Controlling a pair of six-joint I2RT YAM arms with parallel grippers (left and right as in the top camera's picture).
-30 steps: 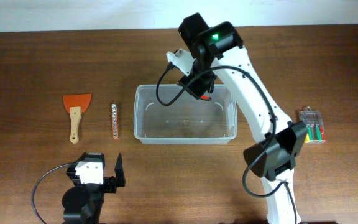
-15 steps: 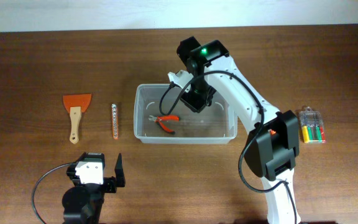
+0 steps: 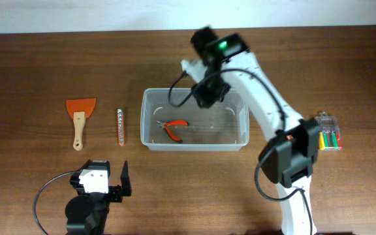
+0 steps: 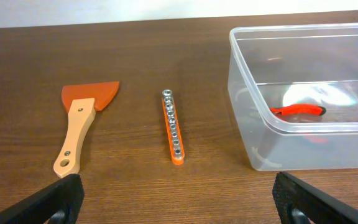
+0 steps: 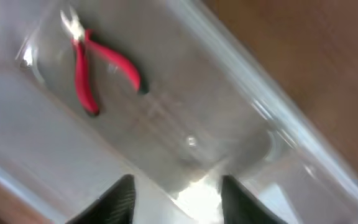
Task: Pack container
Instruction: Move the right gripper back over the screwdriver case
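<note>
Right gripper (image 5: 179, 200) hangs above the container (image 5: 278, 124), over its back edge, the side far from the robot. Its two dark fingers (image 5: 120, 198) stand apart and nothing is between them, so it is open and holds nothing. From above, the right gripper (image 3: 207, 93) shows at the end of the long white arm (image 3: 266, 98).

The container (image 3: 194, 147) sits near the middle of the brown table (image 3: 31, 65). It is a big see-through bin with round corners. A pair of pliers (image 3: 173, 127) with red handles lies flat on its bottom, in the left half. In the right wrist view the pliers (image 5: 95, 65) have their handles spread a little. They are not touching the gripper.

The left gripper (image 4: 179, 200) is low, near the front of the table, and well apart from the container (image 4: 253, 124). Its fingers (image 4: 61, 198) are spread wide and it holds nothing. From above, the left gripper (image 3: 109, 183) sits to the front left of the container.

Left of the container lies a thin orange strip of small metal bits (image 3: 120, 127). Further left is a scraper (image 3: 79, 117) with an orange blade and a wooden handle. On the right, well apart from the container, is a small clear case (image 3: 328, 132) with coloured tools inside.
</note>
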